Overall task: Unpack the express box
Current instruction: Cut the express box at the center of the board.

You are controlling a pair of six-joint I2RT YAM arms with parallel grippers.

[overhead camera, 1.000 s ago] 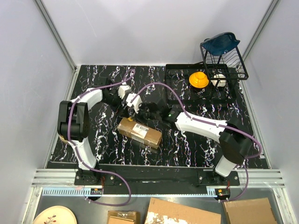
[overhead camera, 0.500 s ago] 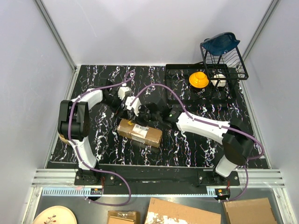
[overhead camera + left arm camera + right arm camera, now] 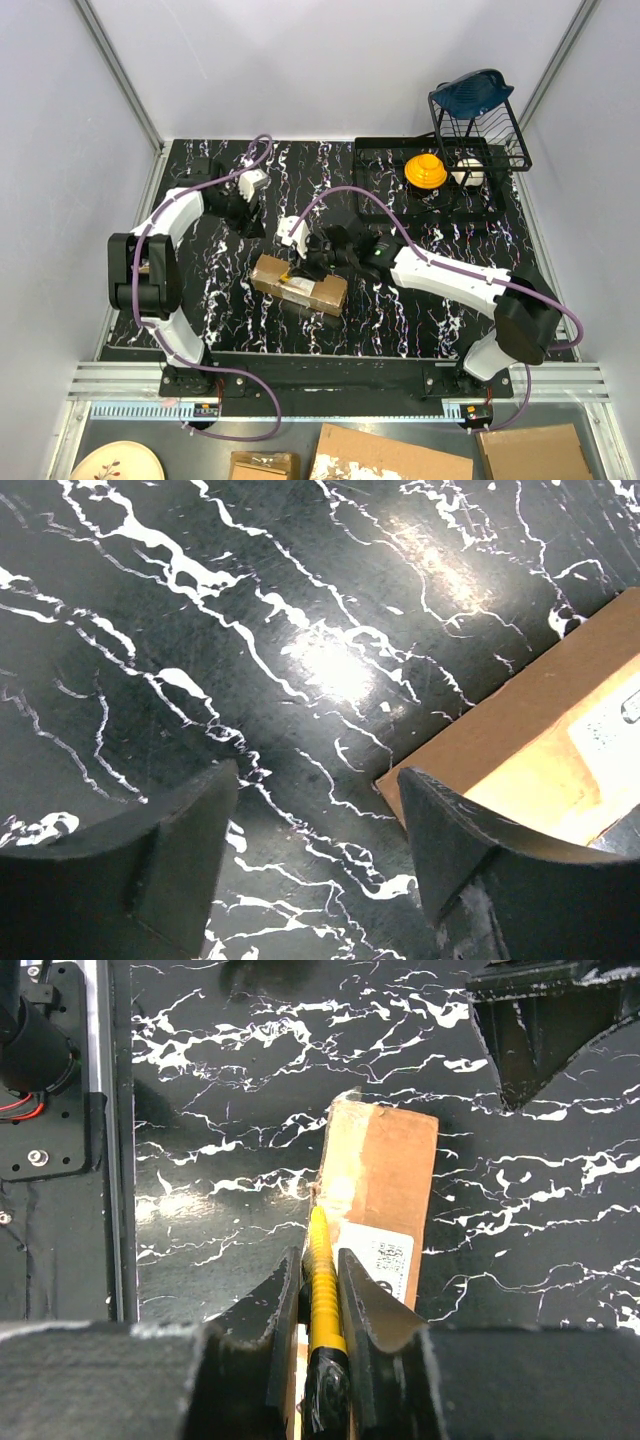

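As cutting seemed the present step, the right gripper point(image 3: 318, 1268) was clamped on a yellow utility knife point(image 3: 322, 1305), tip on the express box point(image 3: 299, 283) lying on the table point(image 3: 200, 290); the left gripper point(image 3: 315, 780), jaws apart, hovered near it.

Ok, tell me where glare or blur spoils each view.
Left wrist: lamp glare on the table, box top washed out. Right wrist: box's taped end shines, right hand holding the knife is soft. Top external: evenly lit and sharp.
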